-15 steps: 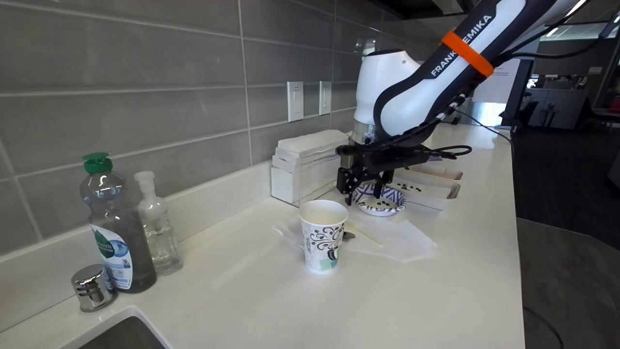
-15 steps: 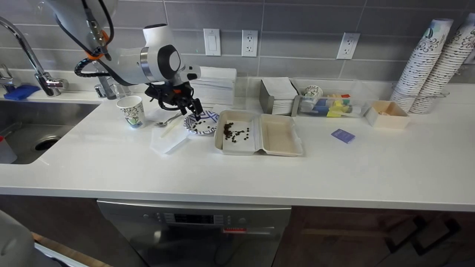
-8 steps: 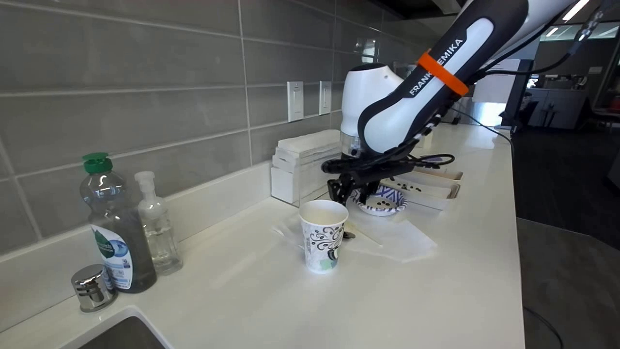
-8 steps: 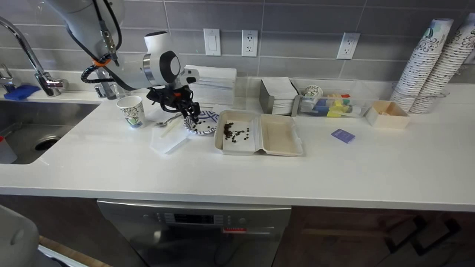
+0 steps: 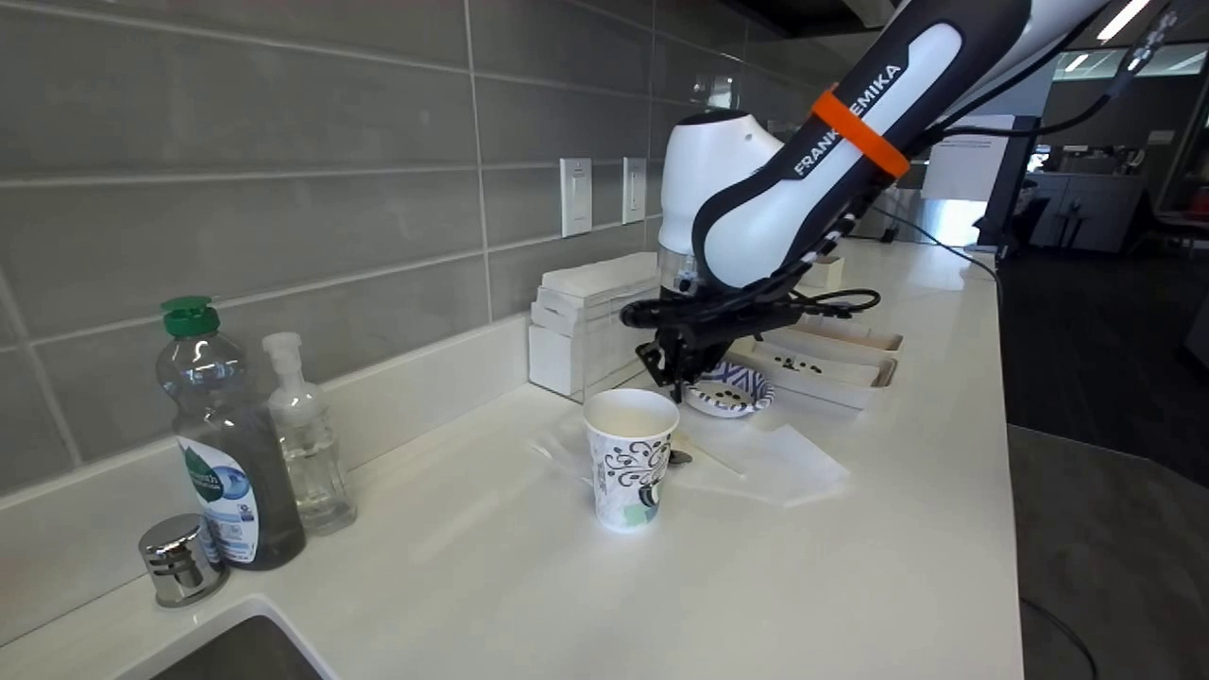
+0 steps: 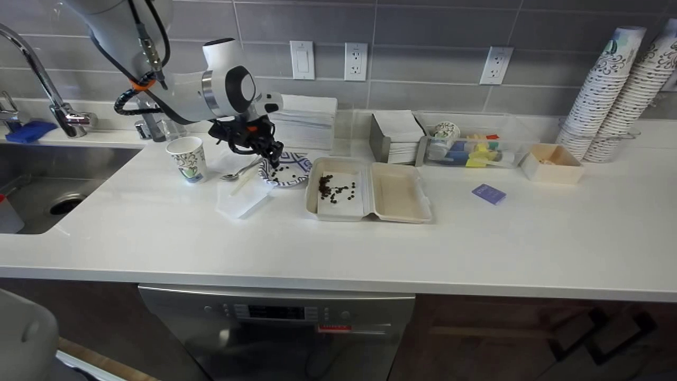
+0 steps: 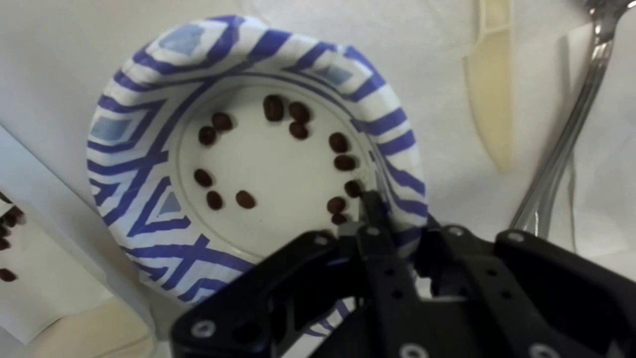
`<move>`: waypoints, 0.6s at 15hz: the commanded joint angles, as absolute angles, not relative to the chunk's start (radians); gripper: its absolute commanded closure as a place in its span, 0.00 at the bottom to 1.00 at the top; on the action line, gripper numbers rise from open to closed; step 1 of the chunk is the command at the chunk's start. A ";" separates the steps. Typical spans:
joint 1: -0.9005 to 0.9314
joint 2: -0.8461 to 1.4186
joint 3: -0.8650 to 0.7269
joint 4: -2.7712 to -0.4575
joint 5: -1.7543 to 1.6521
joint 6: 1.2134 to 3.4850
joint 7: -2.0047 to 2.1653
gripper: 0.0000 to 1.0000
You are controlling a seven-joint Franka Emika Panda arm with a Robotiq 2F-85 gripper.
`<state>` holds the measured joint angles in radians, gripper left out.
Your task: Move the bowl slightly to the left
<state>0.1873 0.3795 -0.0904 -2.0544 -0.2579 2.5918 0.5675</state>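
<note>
The white bowl (image 7: 283, 171) with blue patterned walls holds several dark beans on its white bottom. My gripper (image 7: 403, 219) is shut on the bowl's rim, one finger (image 7: 375, 211) inside the wall and the opposite one outside. In an exterior view the bowl (image 5: 746, 401) is seen at the right of the gripper (image 5: 678, 382), whose tips are partly dark against it. From the front, the gripper (image 6: 274, 161) reaches down over the far left side of the bowl (image 6: 301, 170). Whether the bowl's base touches the counter or hangs just above it, I cannot tell.
Beside the bowl stands an open takeout box (image 6: 399, 198) with beans. A napkin (image 6: 240, 203), a plastic knife (image 7: 492, 89) and a metal spoon or fork (image 7: 571, 134) lie on its opposite side. Further out is a paper cup (image 5: 631, 463). A napkin holder (image 5: 590, 326) stands behind.
My gripper came down to the bowl, and its fingers closed on the rim. Over the last half second the bowl shifted slightly with the gripper, back and a little away from the takeout box.
</note>
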 commanded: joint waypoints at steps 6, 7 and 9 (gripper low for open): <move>0.228 0.261 -0.078 -2.086 -0.259 2.391 0.642 0.97; 0.228 0.249 -0.069 -2.089 -0.258 2.364 0.656 0.99; 0.232 0.227 -0.054 -2.093 -0.268 2.299 0.702 0.99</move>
